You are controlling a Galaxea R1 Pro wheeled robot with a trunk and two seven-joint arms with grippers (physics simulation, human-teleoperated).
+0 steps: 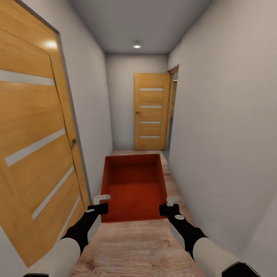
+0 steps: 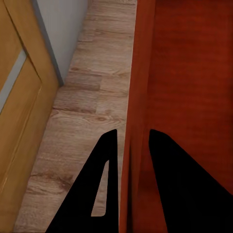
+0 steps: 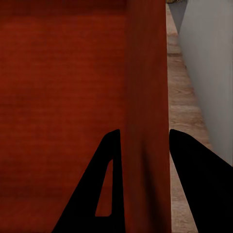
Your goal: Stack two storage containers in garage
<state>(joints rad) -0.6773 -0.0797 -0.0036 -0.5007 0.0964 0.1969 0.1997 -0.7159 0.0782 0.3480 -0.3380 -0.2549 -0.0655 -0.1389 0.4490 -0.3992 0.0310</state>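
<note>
Head view showed a narrow hallway with a light wood-plank floor [image 1: 142,246], white walls, a wooden panel door [image 1: 34,154] close on the left and another wooden door [image 1: 152,117] at the far end. One orange-red storage container [image 1: 134,188] hung open-topped between the two arms, its long axis running straight ahead, away from the robot. The left end effector [image 1: 101,203] sat at the container's near left corner and the right end effector [image 1: 171,204] at its near right corner, so the bin's body lay forward of and between both, each arm equally near.

Left wrist view had the dark fingers [image 2: 182,194] straddling the left side wall [image 2: 136,97], one inside the bin and one outside over the planks; the end effector looked pinched on that wall. Right wrist view matched: fingers [image 3: 199,184] either side of the right side wall [image 3: 148,97], pressed onto it.

Judging by the planks and doors, this was transit, not yet the garage; the concrete floor was not in sight. The carry would depend on both arms keeping level so the bin, extending forward of the grips, clears the close walls
</note>
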